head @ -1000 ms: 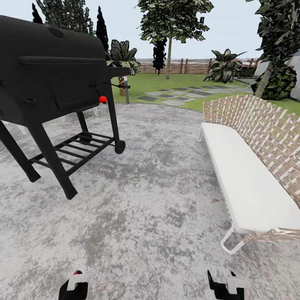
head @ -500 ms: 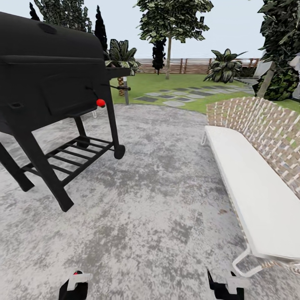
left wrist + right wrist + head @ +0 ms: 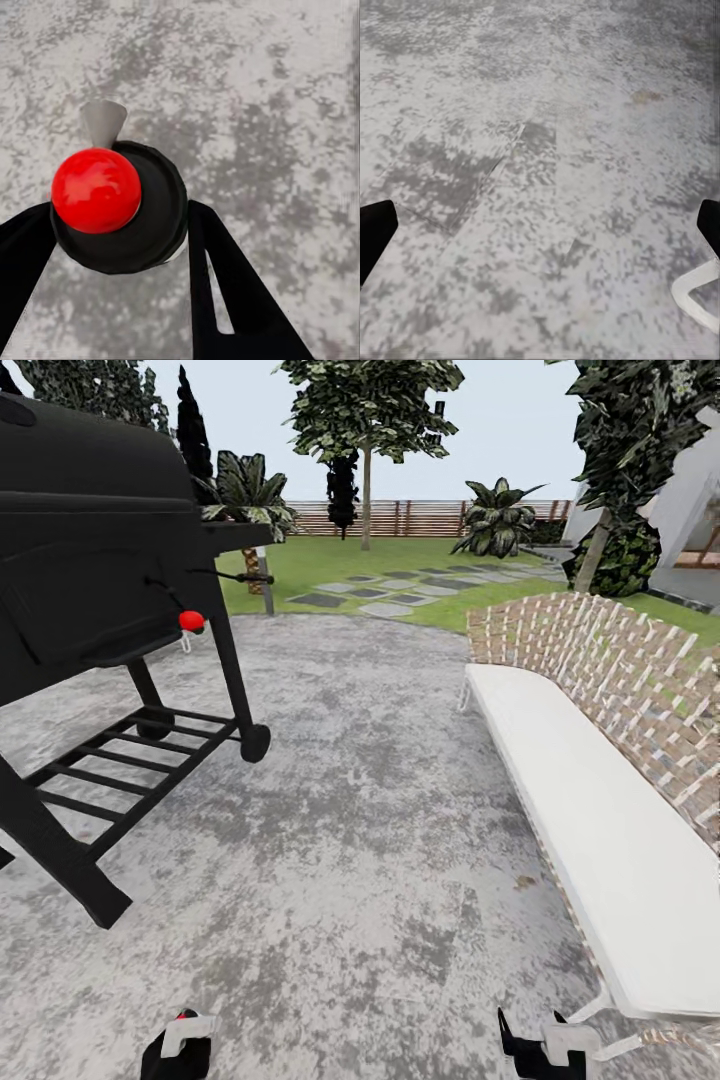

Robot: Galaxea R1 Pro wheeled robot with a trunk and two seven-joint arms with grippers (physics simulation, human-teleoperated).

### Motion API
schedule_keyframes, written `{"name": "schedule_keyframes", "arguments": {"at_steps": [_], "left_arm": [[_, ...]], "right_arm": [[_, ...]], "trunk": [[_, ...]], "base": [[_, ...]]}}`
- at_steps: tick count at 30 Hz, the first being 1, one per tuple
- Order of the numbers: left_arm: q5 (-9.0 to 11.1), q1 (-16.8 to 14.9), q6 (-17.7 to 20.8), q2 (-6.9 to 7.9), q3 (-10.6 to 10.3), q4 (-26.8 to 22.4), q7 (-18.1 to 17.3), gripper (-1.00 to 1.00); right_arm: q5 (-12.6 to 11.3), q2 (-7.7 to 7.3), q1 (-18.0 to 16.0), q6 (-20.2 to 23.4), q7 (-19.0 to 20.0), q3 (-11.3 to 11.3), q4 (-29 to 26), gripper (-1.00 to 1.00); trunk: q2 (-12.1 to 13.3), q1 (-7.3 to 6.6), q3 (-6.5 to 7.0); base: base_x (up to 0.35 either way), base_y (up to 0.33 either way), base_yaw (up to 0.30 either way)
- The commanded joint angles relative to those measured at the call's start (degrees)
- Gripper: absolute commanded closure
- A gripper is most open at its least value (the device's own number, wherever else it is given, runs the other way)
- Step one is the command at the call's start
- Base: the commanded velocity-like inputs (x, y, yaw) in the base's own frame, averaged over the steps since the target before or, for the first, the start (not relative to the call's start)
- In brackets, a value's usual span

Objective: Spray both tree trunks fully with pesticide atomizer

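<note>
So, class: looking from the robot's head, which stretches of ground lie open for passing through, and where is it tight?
The widest open stretch is the grey paving between the black grill and the white bench, running ahead to the lawn with its stepping stones. It is crowded at the left by the grill's legs and shelf, and at the right along the bench.

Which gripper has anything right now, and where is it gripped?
The left gripper is shut on a black, round-bodied object with a red ball top, fingers clamping its body's sides. The right gripper is open, holding nothing.
</note>
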Motion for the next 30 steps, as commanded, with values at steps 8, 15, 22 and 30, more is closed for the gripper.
{"name": "schedule_keyframes", "arguments": {"at_steps": [8, 15, 22, 30], "left_arm": [[0.02, 0.00, 0.00, 0.00, 0.01, 0.01, 0.01, 1.00], [0.02, 0.00, 0.00, 0.00, 0.01, 0.01, -0.01, 1.00], [0.02, 0.00, 0.00, 0.00, 0.01, 0.00, 0.00, 1.00], [0.05, 0.00, 0.00, 0.00, 0.01, 0.00, 0.04, 1.00]], "right_arm": [[0.05, 0.02, 0.00, 0.00, 0.00, 0.06, 0.07, -1.00], [0.09, 0.00, 0.00, 0.00, 0.00, 0.06, 0.09, -1.00], [0.09, 0.00, 0.00, 0.00, 0.01, 0.06, 0.09, -1.00], [0.09, 0.00, 0.00, 0.00, 0.00, 0.06, 0.09, -1.00]], "trunk": [[0.00, 0.00, 0.00], [0.00, 0.00, 0.00], [0.00, 0.00, 0.00], [0.00, 0.00, 0.00]], "base": [[0.322, 0.100, -0.091], [0.322, 0.100, -0.002], [0.323, 0.100, 0.000], [0.330, 0.052, -0.002]]}}
